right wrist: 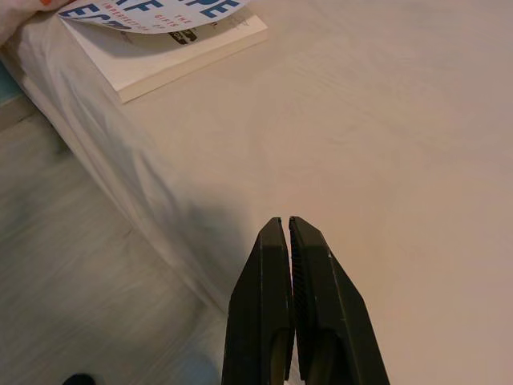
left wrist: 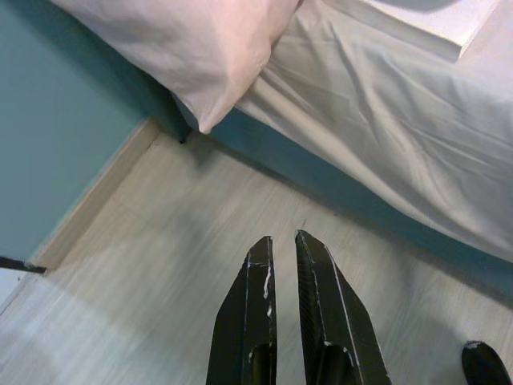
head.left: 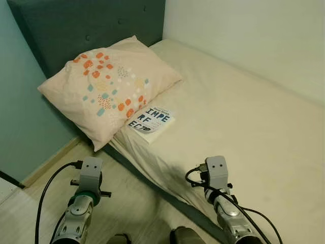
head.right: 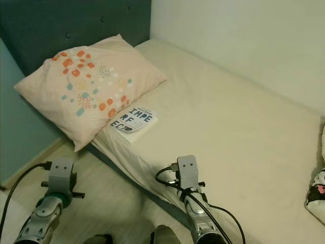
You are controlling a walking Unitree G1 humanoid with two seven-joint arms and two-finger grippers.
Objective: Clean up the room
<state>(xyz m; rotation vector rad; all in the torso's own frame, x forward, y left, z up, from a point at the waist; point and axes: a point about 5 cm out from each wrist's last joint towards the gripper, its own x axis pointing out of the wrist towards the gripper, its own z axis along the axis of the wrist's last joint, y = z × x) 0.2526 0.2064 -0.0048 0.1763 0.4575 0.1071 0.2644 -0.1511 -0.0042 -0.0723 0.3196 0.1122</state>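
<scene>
Standing at the side of a bed (head.left: 244, 117), we are looking down over its cream sheet toward the dark teal headboard (head.left: 91, 25) and the white wall beyond. We are seeing a pale pink pillow (head.left: 109, 84) with orange, blue and yellow spots lying at the head of the mattress, one corner hanging out past the mattress edge above the floor. We are finding a white book (head.left: 151, 122) with large dark letters on its cover lying flat on the sheet, just beside the pillow and close to the edge of the bed. We are holding our left gripper (left wrist: 282, 265) low over the pale wood floor (left wrist: 160, 265), apart from the bed, its two black fingers nearly together with a narrow gap between them and nothing in them. We are holding our right gripper (right wrist: 288, 241) above the sheet near the edge of the mattress, its fingers pressed together and empty, with the book lying ahead of it and well apart from the tips. We are also catching a patterned cloth thing (head.right: 317, 195) at the far right edge of the bed, too cut off to identify.
</scene>
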